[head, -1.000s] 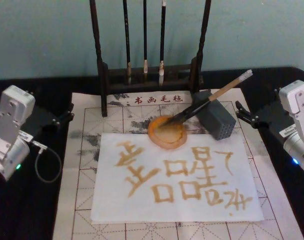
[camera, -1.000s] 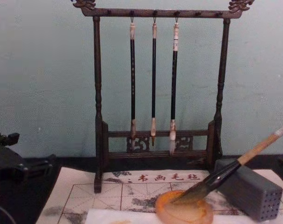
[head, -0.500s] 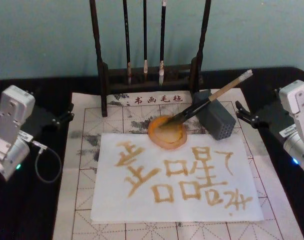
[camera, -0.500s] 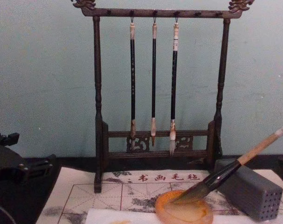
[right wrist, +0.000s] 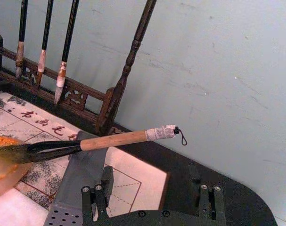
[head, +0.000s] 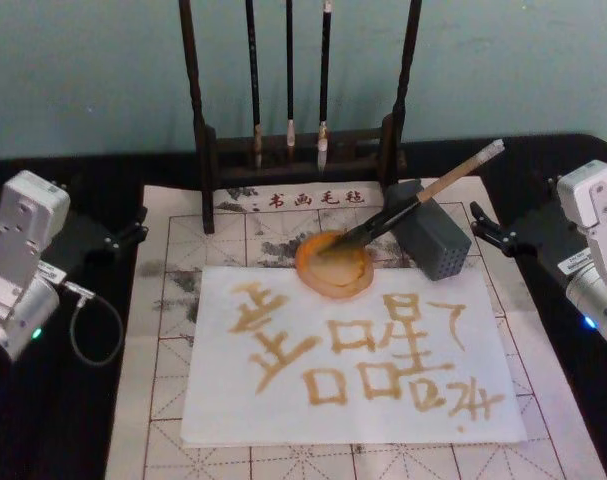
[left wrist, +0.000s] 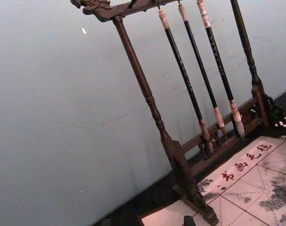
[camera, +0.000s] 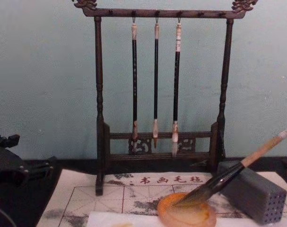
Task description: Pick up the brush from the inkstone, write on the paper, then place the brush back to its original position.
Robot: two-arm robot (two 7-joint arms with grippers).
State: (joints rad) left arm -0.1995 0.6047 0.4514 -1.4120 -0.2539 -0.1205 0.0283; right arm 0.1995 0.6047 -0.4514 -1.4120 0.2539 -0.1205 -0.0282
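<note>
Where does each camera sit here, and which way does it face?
Head: high, looking down on the paper; left gripper and right gripper open at either side.
Chest: low, looking forward at the rack; left gripper at its left edge.
Left wrist: on that arm, facing the rack and wall.
Right wrist: facing the brush propped on the grey block; its own fingers in front.
Shared: all show the rack; head, chest and right wrist show the brush tip in the inkstone.

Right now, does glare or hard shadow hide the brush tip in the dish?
Head view: soft even light, no glare on the large tan-handled calligraphy brush, tip distinct against the round amber dish. Chest view: pale sheen across the dish's middle, tip readable.
</note>
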